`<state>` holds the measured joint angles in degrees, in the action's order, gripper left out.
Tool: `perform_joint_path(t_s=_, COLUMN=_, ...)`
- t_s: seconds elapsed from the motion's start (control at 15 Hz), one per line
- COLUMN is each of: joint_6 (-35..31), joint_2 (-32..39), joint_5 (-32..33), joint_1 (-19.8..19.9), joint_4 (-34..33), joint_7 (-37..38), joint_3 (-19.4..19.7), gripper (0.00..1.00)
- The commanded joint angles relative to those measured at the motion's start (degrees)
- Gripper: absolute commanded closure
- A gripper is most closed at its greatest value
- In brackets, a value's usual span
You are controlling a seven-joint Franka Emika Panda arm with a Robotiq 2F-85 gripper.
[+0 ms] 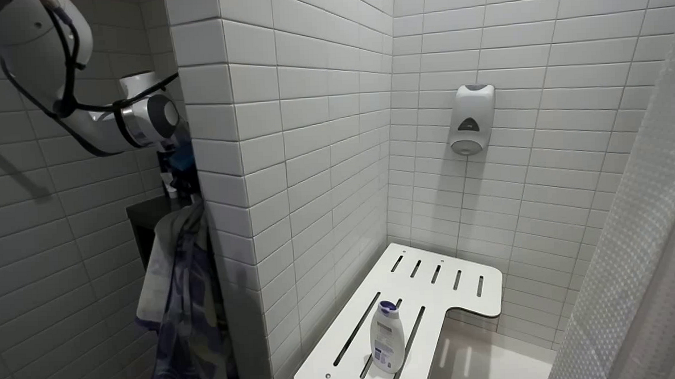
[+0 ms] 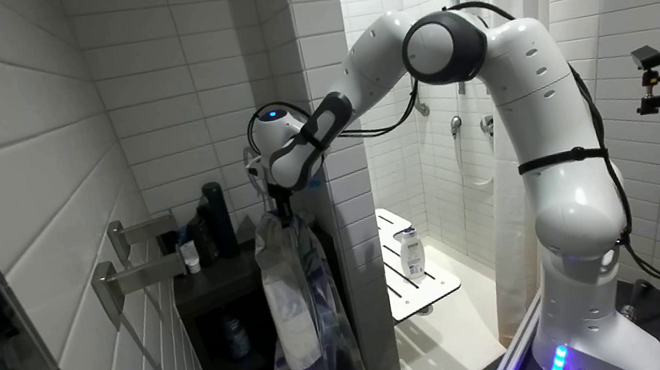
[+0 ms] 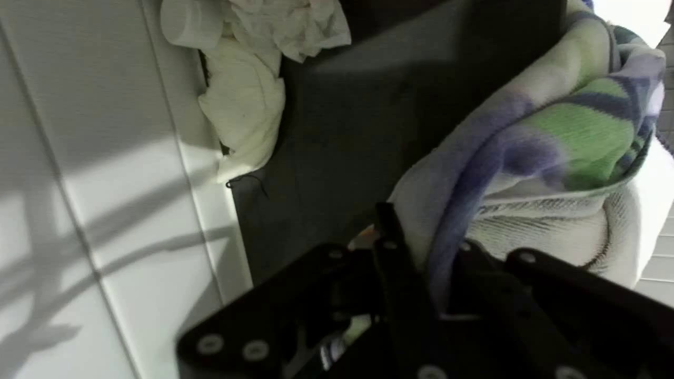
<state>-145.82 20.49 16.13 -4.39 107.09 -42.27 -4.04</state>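
A towel with purple, white and green patterning hangs over the front of a dark shelf unit in both exterior views (image 1: pixel 183 310) (image 2: pixel 324 318). The wrist view shows its folds (image 3: pixel 584 142) close up. My gripper (image 2: pixel 285 212) points down at the towel's top, just above the shelf level. In the wrist view, my gripper (image 3: pixel 426 237) has a fold of the towel pinched between its two black fingers. The fingertips are partly hidden by cloth and shadow. The dark shelf top (image 3: pixel 337 152) lies below and left of the fingers. A tile wall corner partly hides the gripper in an exterior view.
Several bottles (image 2: pixel 218 219) stand on the shelf top, near metal wall brackets (image 2: pixel 142 274). Crumpled white cloth (image 3: pixel 245 100) lies by the wall. A tiled wall corner (image 1: pixel 216 160) separates the shelf from the slotted bench (image 1: pixel 462 306) bearing a white bottle (image 1: pixel 387 341). A curtain (image 1: pixel 641 227) hangs beyond.
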Motion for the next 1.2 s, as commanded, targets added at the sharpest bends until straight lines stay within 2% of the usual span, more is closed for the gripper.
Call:
perform_joint_path(t_s=0.0, joint_6=-1.7, joint_2=1.49, joint_5=1.79, joint_1=1.49, joint_4=-0.09, joint_7=-0.14, joint_3=0.32, gripper=0.97)
perform_joint_path(t_s=0.53, joint_6=-2.1, joint_2=6.78, joint_5=-3.1, joint_1=3.81, joint_4=-3.92, joint_7=-0.92, joint_3=-1.44, gripper=0.97)
perform_joint_path(t_s=1.13, joint_6=1.14, joint_2=11.11, joint_5=-3.21, joint_1=0.51, joint_4=-8.71, joint_7=-0.03, joint_3=-3.77, gripper=0.97)
